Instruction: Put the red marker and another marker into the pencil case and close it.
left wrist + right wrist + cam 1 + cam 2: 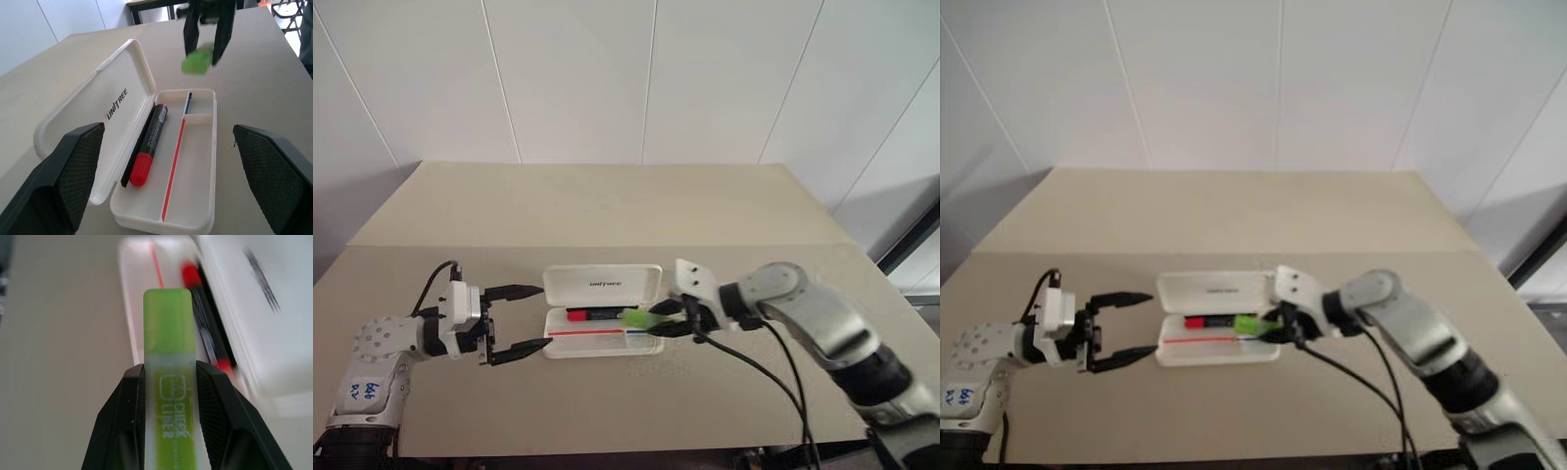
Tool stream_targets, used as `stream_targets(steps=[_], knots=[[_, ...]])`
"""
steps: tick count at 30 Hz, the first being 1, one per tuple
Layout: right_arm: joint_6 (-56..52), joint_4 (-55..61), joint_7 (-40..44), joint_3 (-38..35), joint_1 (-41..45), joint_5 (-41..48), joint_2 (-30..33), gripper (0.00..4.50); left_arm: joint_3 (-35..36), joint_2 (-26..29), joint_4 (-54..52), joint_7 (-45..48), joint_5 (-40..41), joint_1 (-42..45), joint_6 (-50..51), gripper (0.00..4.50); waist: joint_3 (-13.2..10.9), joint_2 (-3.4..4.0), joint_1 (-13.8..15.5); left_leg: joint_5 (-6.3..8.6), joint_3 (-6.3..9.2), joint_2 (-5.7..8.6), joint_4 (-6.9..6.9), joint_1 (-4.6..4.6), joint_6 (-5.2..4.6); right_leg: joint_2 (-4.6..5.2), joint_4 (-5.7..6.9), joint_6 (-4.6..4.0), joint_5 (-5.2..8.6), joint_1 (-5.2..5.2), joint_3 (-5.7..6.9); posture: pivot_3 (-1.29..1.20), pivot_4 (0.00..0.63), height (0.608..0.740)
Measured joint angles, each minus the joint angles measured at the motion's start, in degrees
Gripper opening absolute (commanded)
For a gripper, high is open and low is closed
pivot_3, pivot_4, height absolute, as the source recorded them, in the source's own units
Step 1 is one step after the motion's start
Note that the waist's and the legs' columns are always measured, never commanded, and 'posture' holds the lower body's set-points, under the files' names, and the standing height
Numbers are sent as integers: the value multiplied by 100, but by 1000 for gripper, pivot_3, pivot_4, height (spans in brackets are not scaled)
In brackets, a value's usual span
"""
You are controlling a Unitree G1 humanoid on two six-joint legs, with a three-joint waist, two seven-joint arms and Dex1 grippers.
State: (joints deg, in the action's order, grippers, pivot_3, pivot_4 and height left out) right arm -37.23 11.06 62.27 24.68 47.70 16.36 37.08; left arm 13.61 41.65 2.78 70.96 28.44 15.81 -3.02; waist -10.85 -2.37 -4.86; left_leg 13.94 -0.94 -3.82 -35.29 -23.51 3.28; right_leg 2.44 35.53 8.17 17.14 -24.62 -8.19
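Note:
The white pencil case (570, 347) lies open on the table, lid (602, 283) folded back. The red marker (149, 146), black barrel and red cap, rests inside along the hinge side. My right gripper (668, 320) is shut on the other marker (169, 382), a light green highlighter, and holds it just above the case's right end, cap pointing over the tray. My left gripper (530, 318) stands open at the case's left end, one finger on each side of it, touching nothing.
The case sits on a beige table (607, 206) that runs back to a white panelled wall. A black cable (773, 382) hangs from my right wrist over the table's front right part.

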Motion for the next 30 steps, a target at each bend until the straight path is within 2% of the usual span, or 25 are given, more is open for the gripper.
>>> stream_targets(steps=[5,15,20,30], knots=[[536,-910,-28,290,474,-490,-851,1844,-5,1,12,39,46,-10,0,4500,0,1,-9,-4,1,0,-5,8,6,-1,18,-2,1,2,0,0,150,740],[970,-2400,384,716,1089,-1118,-1639,1844,-6,-1,-5,27,47,-31,-24,4500,-1,3,-46,-4,3,-1,-30,15,7,-5,48,-3,2,5,1,0,150,740],[785,-2991,427,907,1348,-1509,-1957,1844,-2,-2,-27,-17,47,-89,-44,4500,-2,3,-49,-6,5,-1,-31,13,10,-5,50,-3,2,4,1,0,150,740],[54,-3354,589,937,1739,-1735,-2421,1844,170,24,-113,-15,67,-371,-77,4500,-2,4,-114,-5,6,-2,-30,13,10,-5,51,-4,2,4,2,0,150,740]])
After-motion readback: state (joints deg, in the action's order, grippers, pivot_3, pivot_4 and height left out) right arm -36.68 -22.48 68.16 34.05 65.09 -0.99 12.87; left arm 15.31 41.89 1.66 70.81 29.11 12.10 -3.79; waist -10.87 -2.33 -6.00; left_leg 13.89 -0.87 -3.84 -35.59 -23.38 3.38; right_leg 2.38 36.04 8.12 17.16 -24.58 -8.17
